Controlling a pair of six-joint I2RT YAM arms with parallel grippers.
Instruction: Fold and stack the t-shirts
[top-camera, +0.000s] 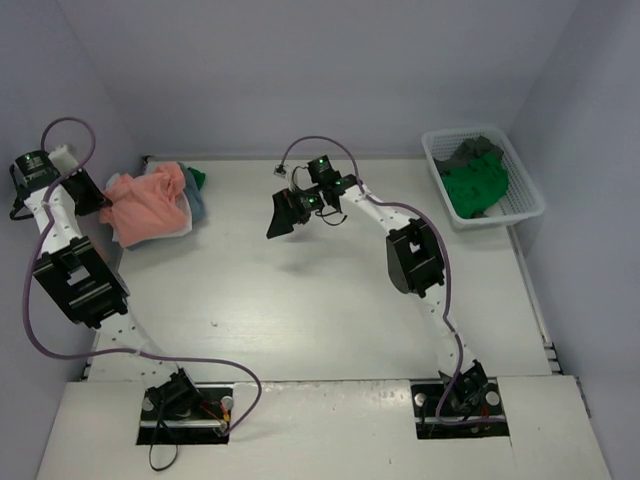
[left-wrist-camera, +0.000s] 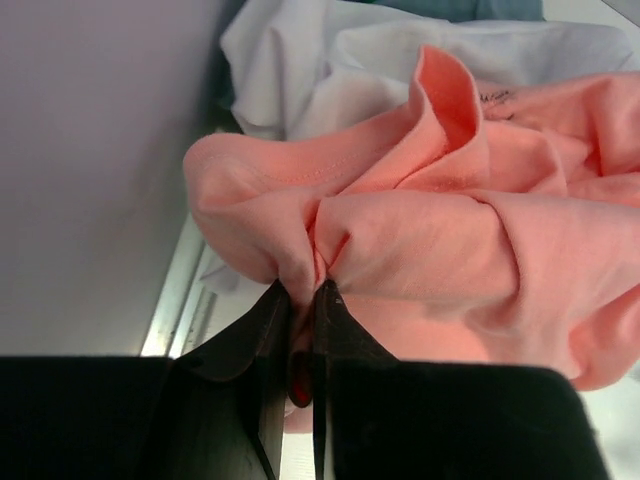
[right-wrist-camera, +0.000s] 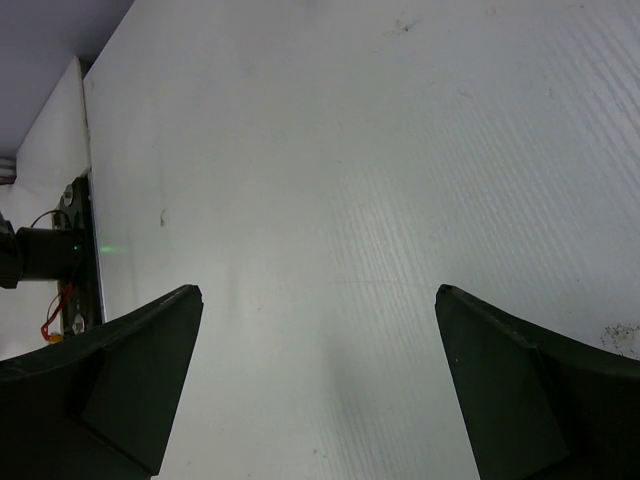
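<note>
Left claw (left-wrist-camera: 305, 298) pinched tight, right claw (right-wrist-camera: 318, 300) wide apart.

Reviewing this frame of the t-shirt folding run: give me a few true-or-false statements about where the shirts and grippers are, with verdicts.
1. The left gripper is shut on the salmon pink t-shirt. True.
2. The right gripper is shut on a shirt. False: it is open and holds nothing, hanging above the table.
3. The green t-shirt lies in the white basket at the table's far right. True.
4. The salmon pink t-shirt lies flat in the middle of the table. False: it is bunched up at the far left, on top of a white t-shirt.
</note>
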